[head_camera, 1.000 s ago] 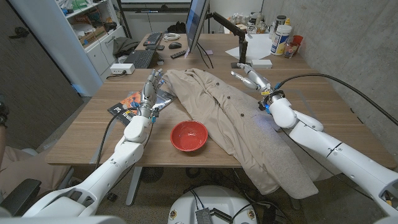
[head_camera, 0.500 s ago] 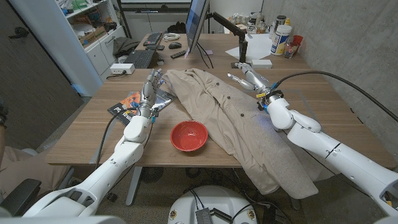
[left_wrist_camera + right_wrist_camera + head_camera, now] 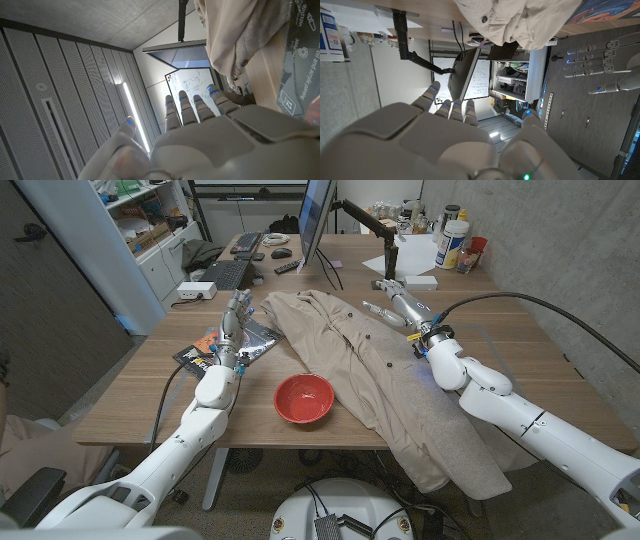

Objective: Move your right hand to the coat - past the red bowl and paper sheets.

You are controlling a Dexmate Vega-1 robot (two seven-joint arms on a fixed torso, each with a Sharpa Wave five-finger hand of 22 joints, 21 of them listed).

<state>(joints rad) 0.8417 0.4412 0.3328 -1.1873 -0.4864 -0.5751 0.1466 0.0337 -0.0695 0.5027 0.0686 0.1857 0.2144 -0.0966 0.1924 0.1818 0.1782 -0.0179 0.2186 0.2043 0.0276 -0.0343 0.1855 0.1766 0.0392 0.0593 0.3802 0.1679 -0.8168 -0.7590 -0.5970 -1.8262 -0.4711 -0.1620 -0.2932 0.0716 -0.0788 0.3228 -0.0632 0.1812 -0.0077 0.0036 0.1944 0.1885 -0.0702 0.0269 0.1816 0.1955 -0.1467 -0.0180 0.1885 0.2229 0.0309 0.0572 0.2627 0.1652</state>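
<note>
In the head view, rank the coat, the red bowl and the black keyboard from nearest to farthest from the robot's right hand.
From the right hand, in the head view:
1. Coat: spread directly beside and under the hand, mid-table.
2. Red bowl: toward the robot's left, near the table's front edge.
3. Black keyboard: far left, on the desk behind.
</note>
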